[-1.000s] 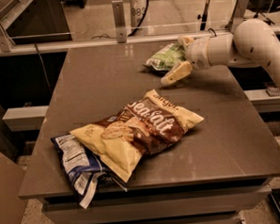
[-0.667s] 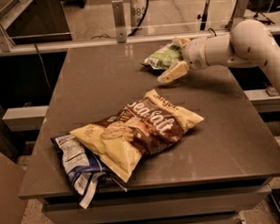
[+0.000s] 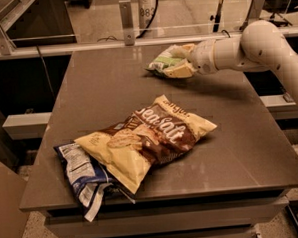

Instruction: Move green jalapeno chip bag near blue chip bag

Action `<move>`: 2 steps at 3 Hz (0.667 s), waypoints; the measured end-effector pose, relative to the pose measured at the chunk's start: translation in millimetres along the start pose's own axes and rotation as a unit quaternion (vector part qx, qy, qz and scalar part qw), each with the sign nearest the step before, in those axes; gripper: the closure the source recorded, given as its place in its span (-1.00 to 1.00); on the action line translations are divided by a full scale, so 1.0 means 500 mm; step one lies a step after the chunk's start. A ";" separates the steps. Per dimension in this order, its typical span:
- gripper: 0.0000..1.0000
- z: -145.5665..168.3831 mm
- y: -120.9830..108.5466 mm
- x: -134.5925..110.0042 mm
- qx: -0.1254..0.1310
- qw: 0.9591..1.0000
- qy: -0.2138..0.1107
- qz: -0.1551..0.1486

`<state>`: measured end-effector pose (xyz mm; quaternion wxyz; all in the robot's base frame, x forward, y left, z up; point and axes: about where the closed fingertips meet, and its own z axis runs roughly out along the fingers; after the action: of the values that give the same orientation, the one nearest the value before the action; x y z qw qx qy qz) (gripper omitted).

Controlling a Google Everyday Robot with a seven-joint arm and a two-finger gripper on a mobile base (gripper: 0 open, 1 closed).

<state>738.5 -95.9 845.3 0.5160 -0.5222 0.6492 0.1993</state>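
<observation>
The green jalapeno chip bag point(image 3: 162, 64) lies at the far middle of the dark table point(image 3: 98, 98). My gripper point(image 3: 182, 61) reaches in from the right on the white arm point(image 3: 255, 48), and its fingers close on the right end of the green bag, one on the far side and one on the near side. The blue chip bag point(image 3: 82, 177) lies at the table's front left corner, partly hanging over the front edge. Its right part is hidden under the big bag.
A large yellow and brown "Sea Salt" bag point(image 3: 150, 138) lies across the middle front of the table, overlapping the blue bag. A metal rail point(image 3: 85, 44) with upright posts runs behind the table. The table edges drop off at front and sides.
The gripper has moved left onto the green bag, and its fingers have drawn closer together around the bag's right end. The other bags have not moved.
</observation>
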 end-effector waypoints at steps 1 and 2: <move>0.52 0.006 0.007 -0.011 -0.005 1.000 -0.003 -0.007; 0.98 0.024 0.042 -0.061 -0.037 0.998 -0.024 -0.036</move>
<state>723.4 -64.0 861.3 0.5184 -0.5593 0.6093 0.2170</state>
